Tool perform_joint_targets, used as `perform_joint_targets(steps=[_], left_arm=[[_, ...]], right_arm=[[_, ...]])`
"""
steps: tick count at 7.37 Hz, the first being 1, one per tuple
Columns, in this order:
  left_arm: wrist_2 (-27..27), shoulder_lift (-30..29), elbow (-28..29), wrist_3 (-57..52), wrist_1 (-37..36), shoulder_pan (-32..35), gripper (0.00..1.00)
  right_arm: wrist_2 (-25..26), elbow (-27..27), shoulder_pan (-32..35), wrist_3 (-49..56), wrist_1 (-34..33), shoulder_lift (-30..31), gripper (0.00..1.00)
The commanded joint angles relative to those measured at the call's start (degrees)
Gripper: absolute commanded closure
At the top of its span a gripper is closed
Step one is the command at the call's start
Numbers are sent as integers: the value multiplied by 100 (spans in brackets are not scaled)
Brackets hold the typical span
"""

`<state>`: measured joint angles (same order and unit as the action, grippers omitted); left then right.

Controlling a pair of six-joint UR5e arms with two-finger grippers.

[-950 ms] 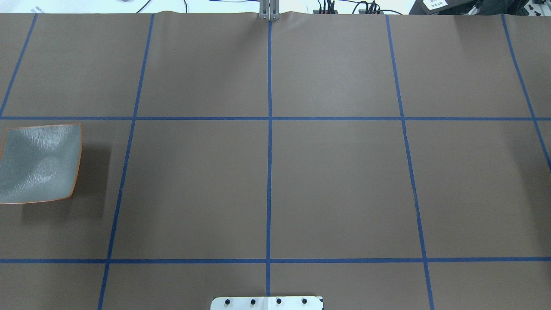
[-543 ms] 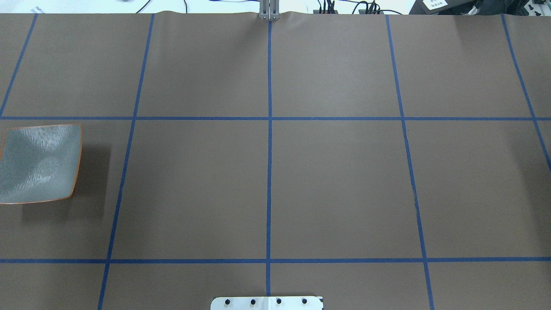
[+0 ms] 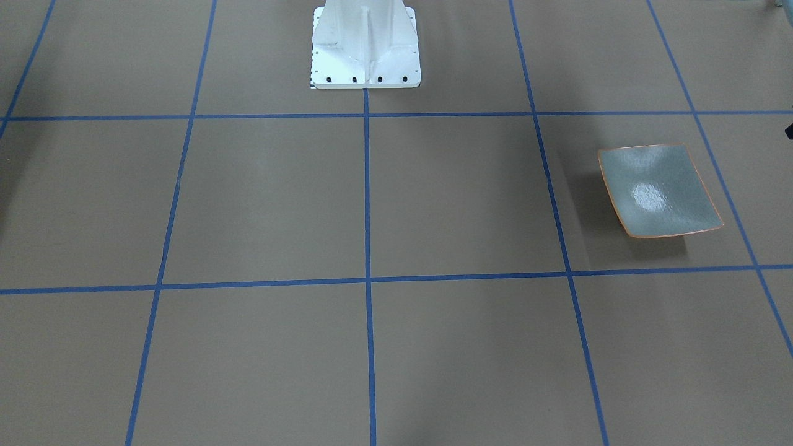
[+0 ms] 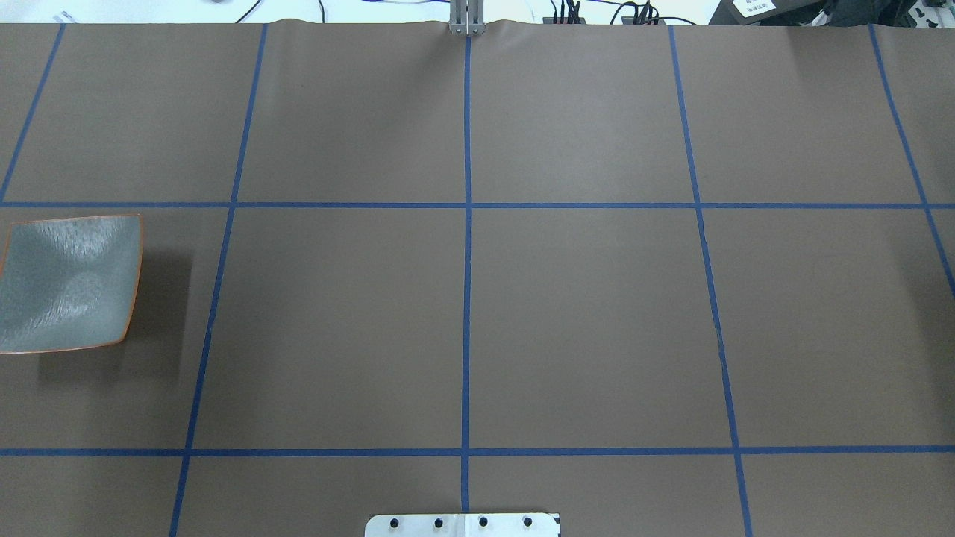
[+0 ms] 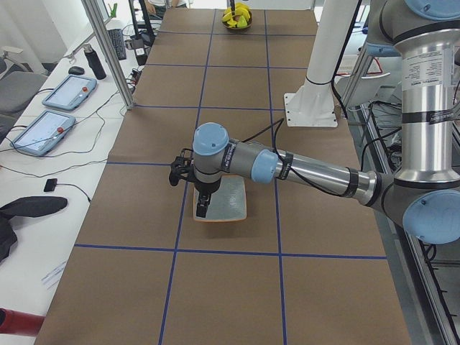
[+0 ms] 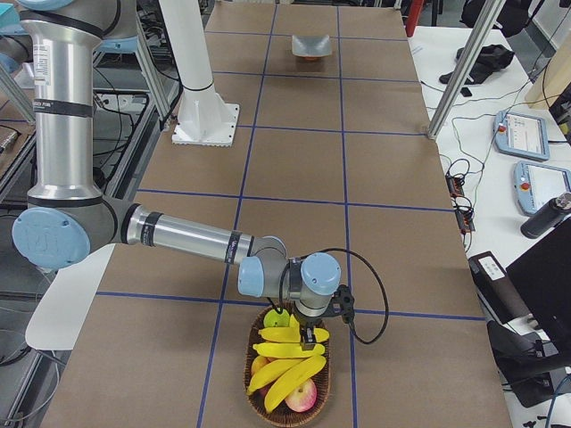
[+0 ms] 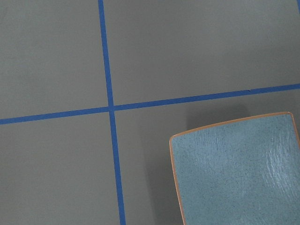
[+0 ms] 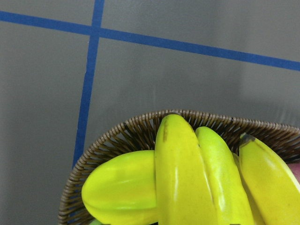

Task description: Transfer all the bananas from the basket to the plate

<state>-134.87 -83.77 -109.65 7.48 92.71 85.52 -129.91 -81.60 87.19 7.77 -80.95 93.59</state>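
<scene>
Seen from the table's end on the robot's right, the wicker basket [image 6: 257,403] lies nearest. All the bananas [image 6: 287,349] that show are in it, piled on top of some other fruit [image 6: 303,398]; five yellow ones can be made out. The right hand [image 6: 309,337] hangs directly above the pile, very close to the topmost banana. Whether it touches cannot be told, but its fingers are apart. Its wrist camera sees bananas filling the lower frame against the basket's woven rim, with no fingers in sight.

Far down the table [image 6: 294,160], well apart from the basket, the plate [image 6: 311,45] sits bare: nothing yellow lies on it in any view. The left hand [image 5: 203,208] hovers over the plate's edge, and its state, open or closed, cannot be told. By this showing no banana has been moved over. The first pick looks close at hand, and every banana is left to carry.
</scene>
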Motion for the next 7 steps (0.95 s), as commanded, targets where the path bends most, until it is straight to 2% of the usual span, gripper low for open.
perform_joint_targets(steps=[1, 2, 3, 4, 5, 6, 7], left_arm=[[-13, 1, -13, 7, 1, 0, 0], [-213, 9, -4, 16, -7, 9, 0], [-641, 9, 74, 34, -7, 17, 0], [-715, 18, 84, 112, -7, 18, 0], [-716, 18, 75, 139, -16, 18, 0], [-716, 18, 58, 148, -16, 18, 0], [-716, 18, 58, 148, -16, 18, 0]], right_arm=[[1, 13, 0, -4, -9, 2, 15], [-8, 91, 0, -4, 9, 2, 15], [1, 135, 0, 5, 9, 2, 16], [1, 162, 0, 5, 9, 2, 18], [-8, 162, 0, -4, 9, -7, 29], [-8, 162, 0, -4, 9, -16, 62], [-8, 171, 0, -4, -8, -94, 100]])
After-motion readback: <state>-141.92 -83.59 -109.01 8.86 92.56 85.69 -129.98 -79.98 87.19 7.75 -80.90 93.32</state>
